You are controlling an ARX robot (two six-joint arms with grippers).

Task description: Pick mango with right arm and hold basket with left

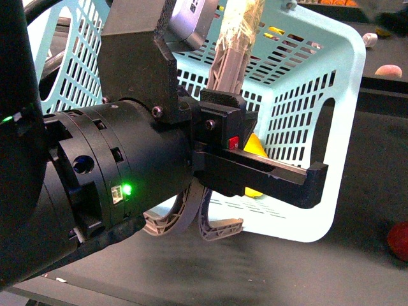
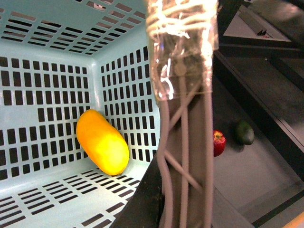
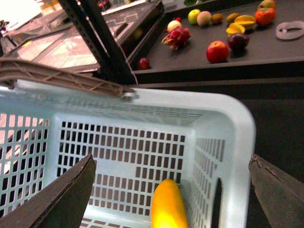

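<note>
The turquoise basket (image 1: 344,76) hangs tilted, lifted by its tape-wrapped handle (image 1: 236,44). My left gripper (image 1: 223,102) is shut on that handle, which fills the left wrist view as ribbed grey-brown bars (image 2: 183,142) under shiny tape. The yellow mango (image 2: 102,142) lies inside the basket against a slotted wall, and it peeks out behind the left gripper's black block (image 1: 256,145). My right gripper (image 3: 171,194) hovers open over the basket's mouth (image 3: 228,102). The mango (image 3: 167,206) sits below, between the dark fingers (image 3: 61,199), untouched.
A red apple (image 2: 218,142) and a dark green fruit (image 2: 244,133) lie on the dark surface beside the basket. The apple (image 1: 398,239) shows at the front view's right edge. Several fruits, among them a red one (image 3: 217,51), sit on a shelf behind. A black post (image 3: 102,47) stands near the basket's second handle (image 3: 61,78).
</note>
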